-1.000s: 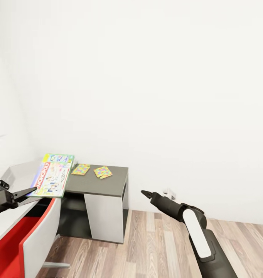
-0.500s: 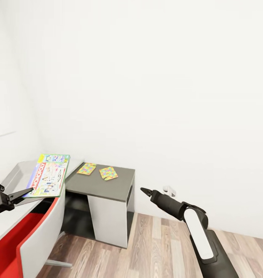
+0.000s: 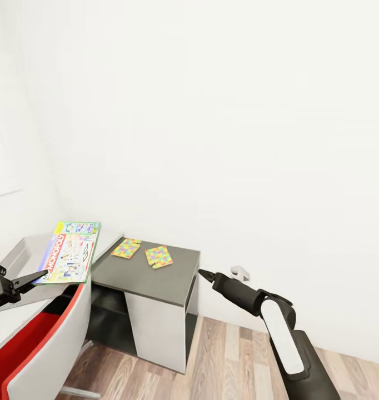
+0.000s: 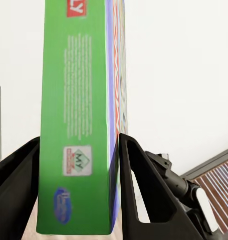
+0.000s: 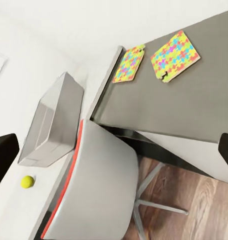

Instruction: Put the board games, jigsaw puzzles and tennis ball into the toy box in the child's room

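My left gripper (image 3: 24,281) is shut on the near edge of the Monopoly board game (image 3: 70,258), holding it steeply tilted above the light-grey toy box (image 3: 20,251). In the left wrist view the game's green side (image 4: 76,125) sits clamped between the two black fingers of the left gripper (image 4: 79,140). Two jigsaw puzzles (image 3: 126,248) (image 3: 158,256) lie on the table's dark-grey wing (image 3: 150,278). My right gripper (image 3: 203,274) hovers open just off that wing's right end. The right wrist view shows the toy box (image 5: 51,125), the tennis ball (image 5: 27,181) beside it and both puzzles (image 5: 129,63) (image 5: 175,55).
A red-and-grey swivel chair (image 3: 45,344) stands tucked against the desk at the lower left. White walls close in behind and to the left. Wood-plank floor (image 3: 228,361) lies open to the right of the desk, with a small white fitting (image 3: 239,272) low on the wall.
The whole picture has shifted, so the camera has moved: the desk now sits further right in view. My left gripper keeps its hold on the game; the right arm has barely moved.
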Controlling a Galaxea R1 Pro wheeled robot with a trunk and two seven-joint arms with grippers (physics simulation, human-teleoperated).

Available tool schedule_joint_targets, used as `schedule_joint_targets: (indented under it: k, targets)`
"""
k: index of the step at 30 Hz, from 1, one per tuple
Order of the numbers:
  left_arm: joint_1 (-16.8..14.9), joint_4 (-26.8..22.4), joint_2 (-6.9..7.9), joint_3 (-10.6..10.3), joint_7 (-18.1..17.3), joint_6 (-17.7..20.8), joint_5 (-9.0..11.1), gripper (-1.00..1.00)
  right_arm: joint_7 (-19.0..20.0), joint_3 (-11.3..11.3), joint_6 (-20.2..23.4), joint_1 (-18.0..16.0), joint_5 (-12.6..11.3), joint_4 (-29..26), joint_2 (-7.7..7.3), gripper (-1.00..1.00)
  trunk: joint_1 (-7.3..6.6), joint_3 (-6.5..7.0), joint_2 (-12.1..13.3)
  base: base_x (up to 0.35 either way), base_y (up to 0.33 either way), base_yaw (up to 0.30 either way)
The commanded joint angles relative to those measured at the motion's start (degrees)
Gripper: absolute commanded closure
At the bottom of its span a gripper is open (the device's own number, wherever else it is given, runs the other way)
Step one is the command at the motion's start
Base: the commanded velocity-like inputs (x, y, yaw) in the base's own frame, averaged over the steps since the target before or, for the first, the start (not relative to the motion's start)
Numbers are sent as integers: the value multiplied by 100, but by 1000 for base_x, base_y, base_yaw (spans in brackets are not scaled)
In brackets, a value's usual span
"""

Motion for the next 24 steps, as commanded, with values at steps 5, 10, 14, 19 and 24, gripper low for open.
schedule_joint_targets:
  k: [5, 10, 14, 19, 24]
  targets:
    - [-2, 2, -1, 5, -26, 60, 6, 100, -75, 13, 20, -2, 20, -10, -9, -100, 5, -2, -4, 322, 81, 8]
    - [-2, 2, -1, 4, -26, 59, 6, 100, -99, 20, 22, -1, 25, -13, 3, -100, 5, -5, -4, 326, 15, 190]
    - [0, 2, -1, 1, -26, 59, 6, 100, -102, 21, 23, -1, 42, -6, 6, -100, 5, -16, -4, 322, -9, 270]
    - [-2, 2, -1, 2, -26, 59, 6, 100, -105, 27, 27, -1, 46, -5, 12, -100, 5, -33, -4, 245, -112, 279]
    - [-2, 2, -1, 5, -26, 59, 6, 100, -109, 121, 16, -1, 46, -5, 5, -100, 5, -52, -4, 207, -37, 277]
